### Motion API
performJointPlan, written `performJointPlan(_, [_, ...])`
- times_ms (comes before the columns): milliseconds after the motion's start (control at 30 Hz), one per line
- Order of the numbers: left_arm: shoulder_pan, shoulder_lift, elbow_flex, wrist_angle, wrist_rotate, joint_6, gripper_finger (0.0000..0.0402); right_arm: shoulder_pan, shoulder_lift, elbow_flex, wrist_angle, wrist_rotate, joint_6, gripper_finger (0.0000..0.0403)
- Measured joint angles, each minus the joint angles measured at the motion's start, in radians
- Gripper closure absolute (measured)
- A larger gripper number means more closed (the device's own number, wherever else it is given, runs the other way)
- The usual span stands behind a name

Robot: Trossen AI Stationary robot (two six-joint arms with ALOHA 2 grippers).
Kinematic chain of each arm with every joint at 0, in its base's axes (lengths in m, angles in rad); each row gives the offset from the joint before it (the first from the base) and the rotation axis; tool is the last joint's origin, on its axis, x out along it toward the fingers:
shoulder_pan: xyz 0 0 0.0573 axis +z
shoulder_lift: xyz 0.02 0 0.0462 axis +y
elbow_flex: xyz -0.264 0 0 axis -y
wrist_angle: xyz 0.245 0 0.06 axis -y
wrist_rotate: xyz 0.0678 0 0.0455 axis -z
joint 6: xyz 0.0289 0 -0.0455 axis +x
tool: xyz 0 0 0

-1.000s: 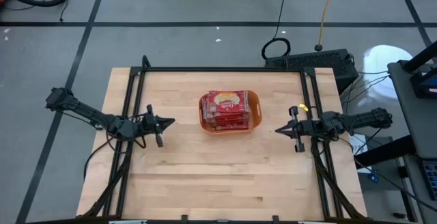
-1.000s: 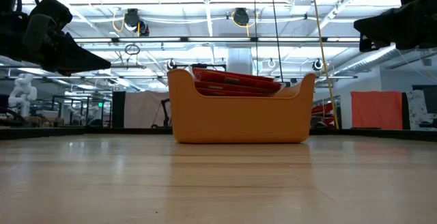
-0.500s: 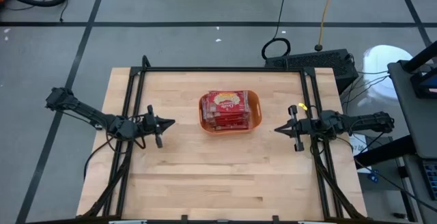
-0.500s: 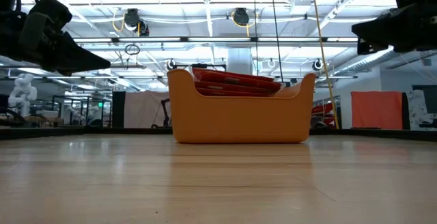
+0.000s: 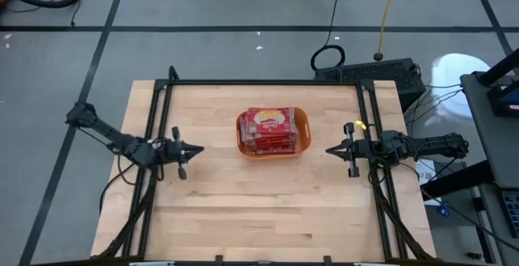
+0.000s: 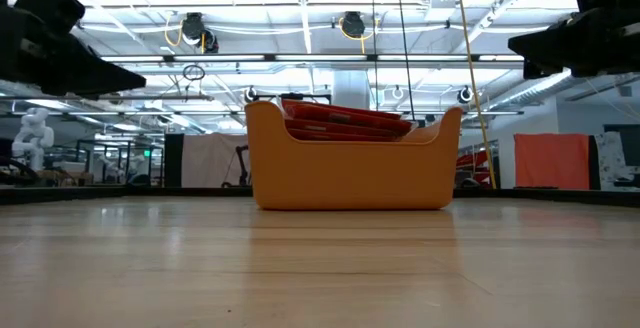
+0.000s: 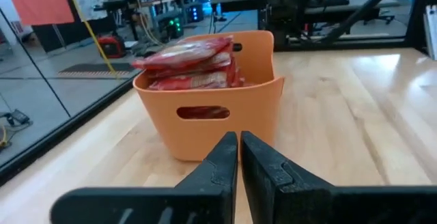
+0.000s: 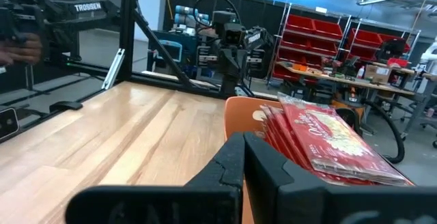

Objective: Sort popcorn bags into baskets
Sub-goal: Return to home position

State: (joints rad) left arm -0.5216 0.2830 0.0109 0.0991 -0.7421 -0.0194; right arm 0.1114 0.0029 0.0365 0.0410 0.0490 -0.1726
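counter (image 5: 268,209) of pale wood fills the foreground in the low view. left gripper (image 5: 195,149) hovers above the counter's left part, tip pointing toward the bin; its fingers (image 7: 220,166) are pressed together with only a thin seam between them. right gripper (image 5: 329,150) hovers above the counter's right part, tip also pointing inward; its fingers (image 8: 229,161) are likewise closed against each other. each gripper stands well apart from the bin, one on either side. orange bin (image 5: 305,126) sits upright on the counter, midway between the grippers and toward the far edge. popcorn bags (image 5: 266,128) lie inside the bin in a flat stack; in the low view the pile rises above the rim, with the top packets slightly tilted. beyond the counter, red shelving (image 8: 307,39) and an orange panel (image 6: 550,160) stand in the room.
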Motion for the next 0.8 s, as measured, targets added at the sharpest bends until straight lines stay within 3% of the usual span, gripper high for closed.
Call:
performJointPlan(333, [-0.044, -0.278, 0.000, -0.033, 0.000, 0.178, 0.0376, 0.000, 0.000, 0.000, 0.003, 0.000, 0.000, 0.0403])
performJointPlan(800, [-0.042, -0.279, 0.001, -0.033, 0.016, 0.202, 0.0376, 0.000, 0.000, 0.000, 0.002, 0.001, 0.000, 0.0403])
